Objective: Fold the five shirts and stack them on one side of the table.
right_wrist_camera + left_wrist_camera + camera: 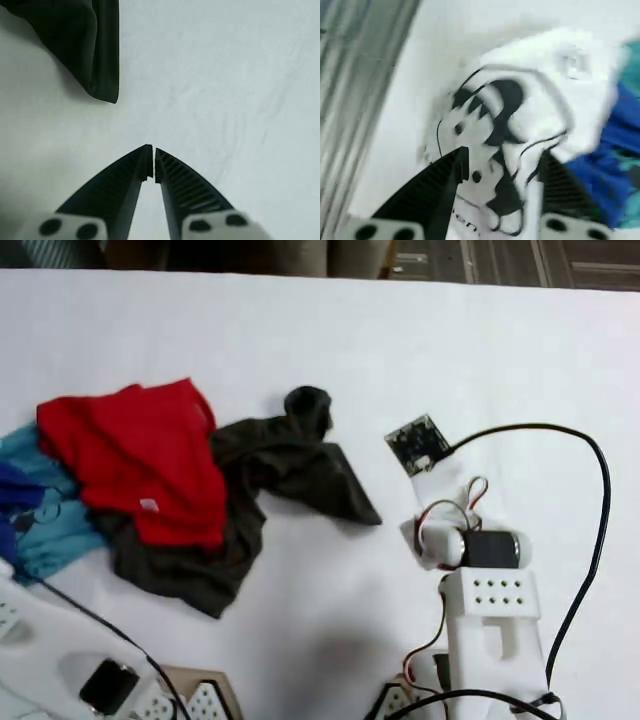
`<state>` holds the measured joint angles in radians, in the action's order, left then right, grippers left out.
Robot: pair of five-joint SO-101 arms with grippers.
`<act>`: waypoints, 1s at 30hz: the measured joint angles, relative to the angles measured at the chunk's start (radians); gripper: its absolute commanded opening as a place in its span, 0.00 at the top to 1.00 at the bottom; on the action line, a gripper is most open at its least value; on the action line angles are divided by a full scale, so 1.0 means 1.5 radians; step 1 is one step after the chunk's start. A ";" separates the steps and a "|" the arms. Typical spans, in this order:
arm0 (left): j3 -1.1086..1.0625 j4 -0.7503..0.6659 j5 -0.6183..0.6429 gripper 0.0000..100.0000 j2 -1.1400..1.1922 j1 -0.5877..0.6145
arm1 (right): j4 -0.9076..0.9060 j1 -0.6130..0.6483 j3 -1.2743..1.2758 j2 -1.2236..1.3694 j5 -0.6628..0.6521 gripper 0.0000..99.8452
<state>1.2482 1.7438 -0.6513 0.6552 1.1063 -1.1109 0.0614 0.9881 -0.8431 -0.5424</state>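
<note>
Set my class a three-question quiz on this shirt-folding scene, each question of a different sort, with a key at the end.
1. True or false: the right gripper is shut above bare table, apart from the dark shirt.
2. Which shirt lies on top of the dark shirt? A. the red shirt B. a yellow shirt C. a striped shirt
3. Fill the gap: the left gripper, open, is over a white shirt with a ___ print.
Key: 1 true; 2 A; 3 black.
</note>
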 measured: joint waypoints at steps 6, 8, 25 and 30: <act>-0.041 0.016 0.046 0.67 -0.028 -0.149 | 0.000 0.035 0.001 0.000 0.000 0.98; -0.116 0.017 0.047 0.67 -0.061 -0.221 | 0.000 0.050 0.001 0.000 0.000 0.98; -1.024 -0.326 0.099 0.67 -0.354 -0.491 | 0.006 0.063 0.007 0.000 0.000 0.98; -1.080 -0.410 0.102 0.73 -0.325 -0.490 | 0.006 0.063 0.007 0.000 0.000 0.98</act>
<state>-0.3721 1.1285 -0.4979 0.1672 0.3713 -1.1017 0.1565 0.9989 -0.8431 -0.5424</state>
